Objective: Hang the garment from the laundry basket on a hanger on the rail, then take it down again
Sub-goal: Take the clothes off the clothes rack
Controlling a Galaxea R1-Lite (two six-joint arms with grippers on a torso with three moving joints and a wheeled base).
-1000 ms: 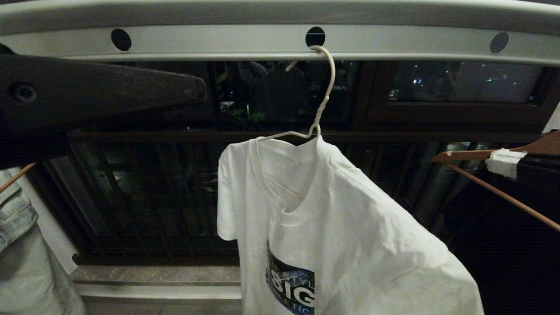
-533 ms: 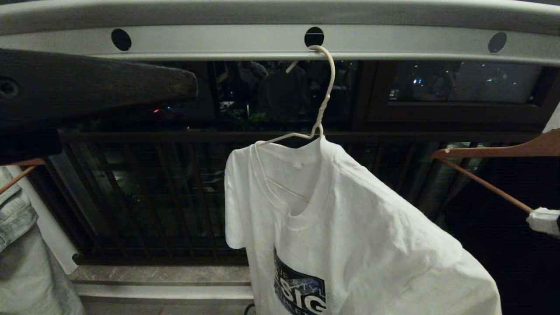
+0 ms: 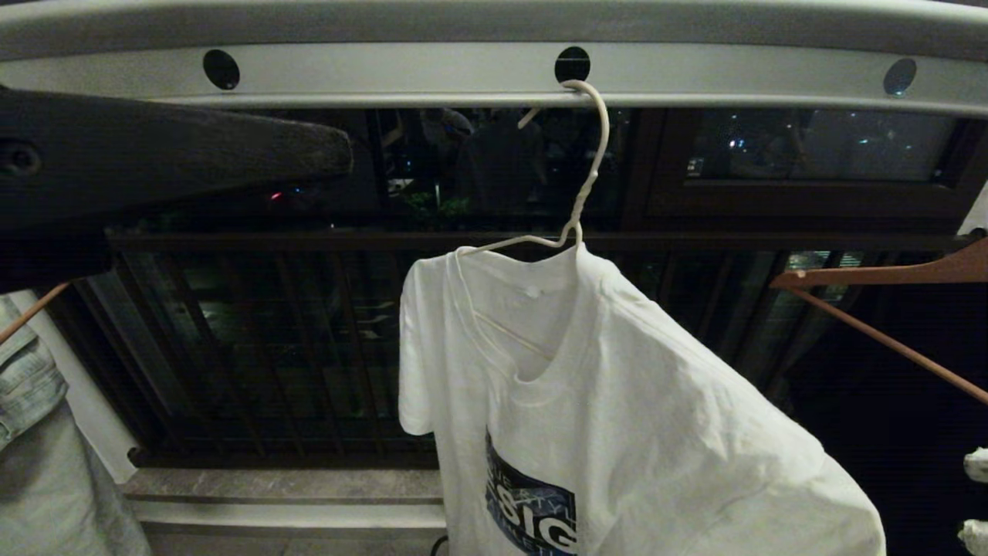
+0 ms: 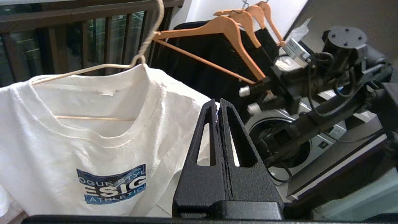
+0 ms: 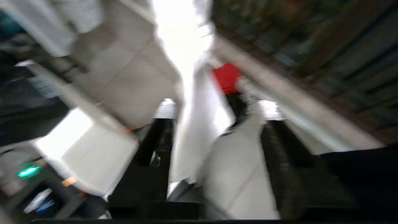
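Note:
The white T-shirt garment (image 3: 617,401) with a blue chest print hangs on the thin wire hanger (image 3: 590,162), hooked into a hole of the pale grey rail (image 3: 463,73). My left gripper (image 3: 340,150) is held high, left of the hanger and apart from it. In the left wrist view it (image 4: 217,104) is shut on nothing, beside the garment's (image 4: 93,140) shoulder. My right gripper (image 3: 974,498) shows only as two white-taped tips at the lower right edge. In the blurred right wrist view it (image 5: 217,121) is open, with white cloth beyond. The laundry basket is out of view.
A brown wooden hanger (image 3: 880,274) hangs right of the shirt, and several of them carry black garments (image 4: 202,62). A pale denim garment (image 3: 31,401) hangs at far left. Dark balcony railing bars (image 3: 270,347) and a stone sill (image 3: 278,486) stand behind.
My right gripper has dropped from beside the wooden hanger to the lower right corner, and its fingers have parted. The shirt has swung slightly. The left gripper has stayed shut.

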